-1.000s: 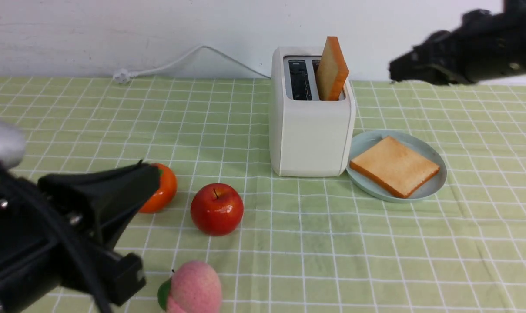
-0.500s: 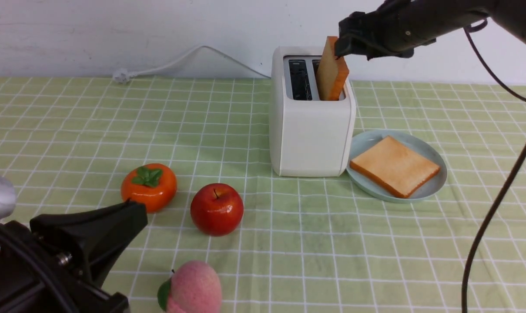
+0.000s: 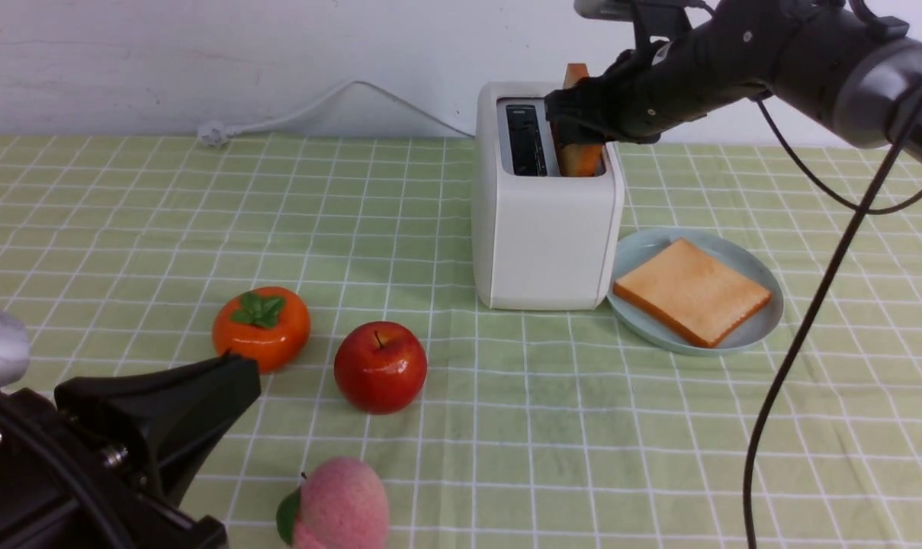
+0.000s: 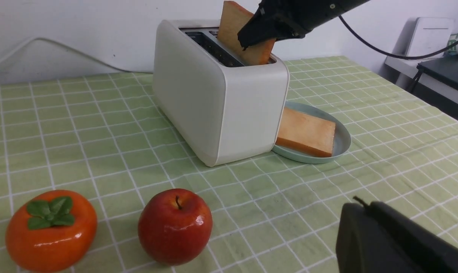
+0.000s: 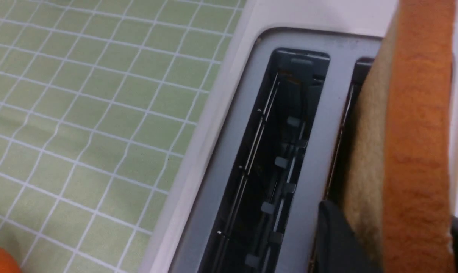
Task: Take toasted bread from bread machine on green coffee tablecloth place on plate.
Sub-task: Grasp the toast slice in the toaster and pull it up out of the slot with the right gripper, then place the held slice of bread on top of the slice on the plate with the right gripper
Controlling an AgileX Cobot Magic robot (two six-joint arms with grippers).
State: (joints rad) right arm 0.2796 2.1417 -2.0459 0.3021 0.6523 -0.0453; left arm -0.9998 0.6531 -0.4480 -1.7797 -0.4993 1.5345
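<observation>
The cream-white bread machine (image 3: 544,236) stands on the green checked tablecloth (image 3: 583,427). One slice of toasted bread (image 3: 580,160) stands upright in its right slot; the left slot is empty. My right gripper (image 3: 579,126) is down over this slice, open, with one finger on each side of it, as the right wrist view (image 5: 391,242) shows around the slice (image 5: 414,132). A second slice (image 3: 693,290) lies flat on the pale blue-green plate (image 3: 636,244) just right of the bread machine. My left gripper (image 3: 239,381) is shut and empty, low at the near left.
An orange persimmon (image 3: 261,326), a red apple (image 3: 380,366) and a pink peach (image 3: 338,507) lie on the cloth near my left gripper. The white power cord (image 3: 308,107) runs along the back wall. My right arm's black cable (image 3: 796,343) hangs over the right side.
My right gripper swung in from the far right and came down over the upright slice, its fingers now on both sides of it. My left gripper drew back and lower, uncovering the persimmon.
</observation>
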